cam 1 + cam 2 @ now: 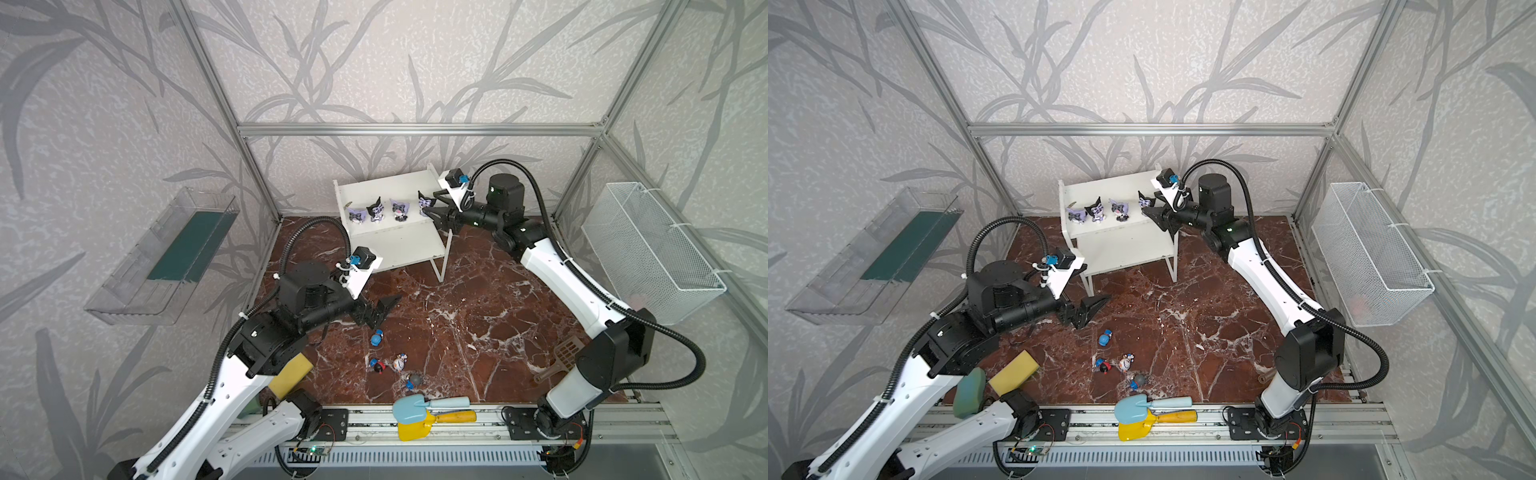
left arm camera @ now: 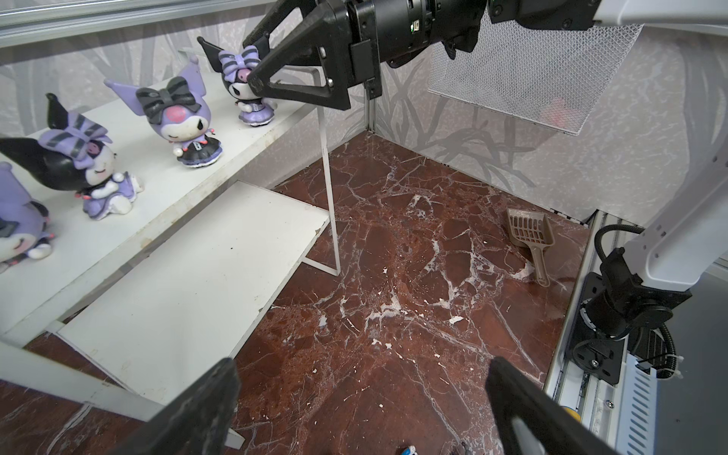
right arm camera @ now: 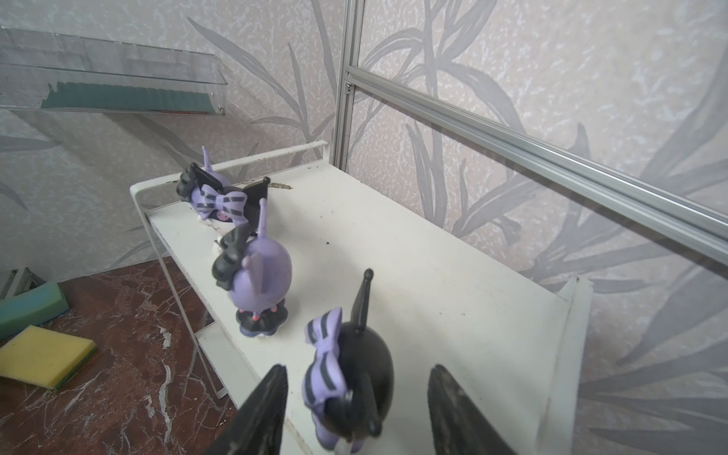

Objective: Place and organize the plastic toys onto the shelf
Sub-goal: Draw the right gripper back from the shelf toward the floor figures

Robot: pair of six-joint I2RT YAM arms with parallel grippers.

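Observation:
The white two-tier shelf [image 1: 390,187] [image 1: 1113,189] stands at the back. Four purple and black toys line its top board; the rightmost one [image 1: 426,203] [image 3: 346,378] stands upright between the fingers of my right gripper [image 1: 428,203] [image 3: 358,370]. That gripper is open, with a gap on each side of the toy. Four smaller toys lie on the floor in both top views: blue [image 1: 376,338], red and black [image 1: 378,365], white [image 1: 400,362], grey [image 1: 412,380]. My left gripper [image 1: 384,311] [image 2: 362,366] hovers open and empty over the floor, between the shelf and the blue toy.
A blue and a yellow shovel [image 1: 428,411] lie on the front rail. A yellow sponge [image 1: 1013,370] and a green sponge [image 1: 969,392] sit front left. A brown scoop [image 2: 530,236] lies at the right. A wire basket [image 1: 652,249] hangs right, a clear tray [image 1: 166,257] left.

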